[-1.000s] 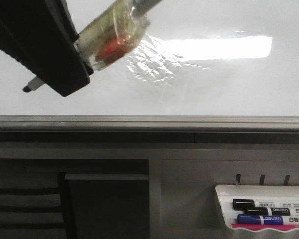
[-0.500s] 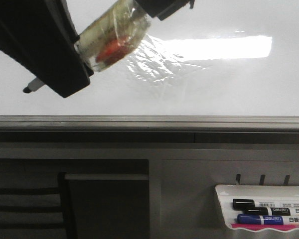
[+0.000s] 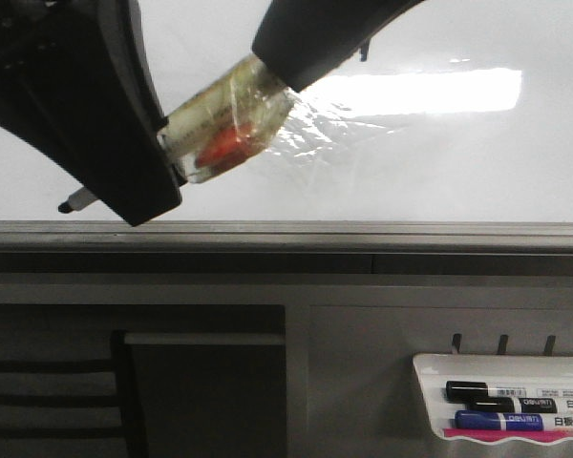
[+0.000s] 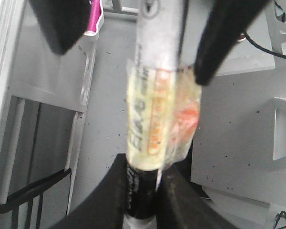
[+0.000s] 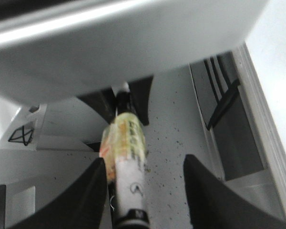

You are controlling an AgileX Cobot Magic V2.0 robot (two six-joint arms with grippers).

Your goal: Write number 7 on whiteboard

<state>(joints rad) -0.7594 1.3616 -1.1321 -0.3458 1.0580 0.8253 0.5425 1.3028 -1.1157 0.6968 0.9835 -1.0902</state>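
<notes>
Glossy white fills the upper half of the front view: the whiteboard (image 3: 439, 162), with a bright rectangular glare and a wrinkled shiny patch beside it, and a grey metal frame (image 3: 363, 234) along its lower edge. I can find no number 7 on the part of the board that shows; much of the left and top is covered by the arms. The left pincer (image 3: 124, 143) comes in from the upper left as a big black shape, and it is clamped on a marker (image 3: 224, 124) whose barrel is wrapped in crinkled clear tape with an orange-red patch under it. The marker's dark tip pokes out below the pincer at the lower left, just above the frame; whether it touches the board I cannot tell. In the left wrist view the two black fingers (image 4: 119, 191) press in against the dark part of the barrel (image 4: 152, 124), closed tight on it. The right pincer (image 3: 315, 38) reaches in from the top and covers the marker's other end. From the right wrist view its fingers (image 5: 93, 195) stand spread on either side of the barrel (image 5: 126, 162), gaps showing on both sides, so it is open around the marker and not gripping it. Down at the lower right a small white tray (image 3: 430, 401) holds two black markers (image 3: 501, 391) and a blue marker (image 3: 501, 420) lying side by side.
</notes>
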